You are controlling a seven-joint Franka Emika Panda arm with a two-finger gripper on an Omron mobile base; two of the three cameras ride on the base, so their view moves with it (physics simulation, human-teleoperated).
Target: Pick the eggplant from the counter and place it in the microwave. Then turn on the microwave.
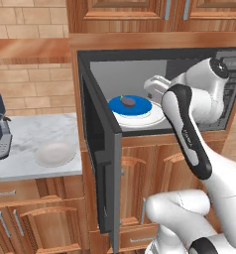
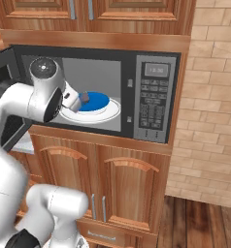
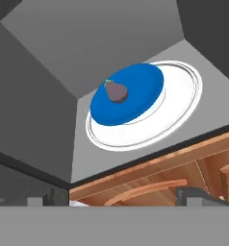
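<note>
Swinging the door (image 1: 102, 163) shut could trap the wide-open, empty gripper (image 3: 121, 202) parked near the eggplant (image 3: 117, 92).

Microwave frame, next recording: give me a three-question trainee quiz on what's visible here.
1. True or false: the eggplant lies on the blue plate inside the microwave.
2. The microwave door is: A) shut B) swung open C) missing.
3. Fill in: the hand's fingers are ___ and hold nothing.

Key: 1 true. 2 B. 3 open; the hand sits at the microwave's mouth, apart from the eggplant.
</note>
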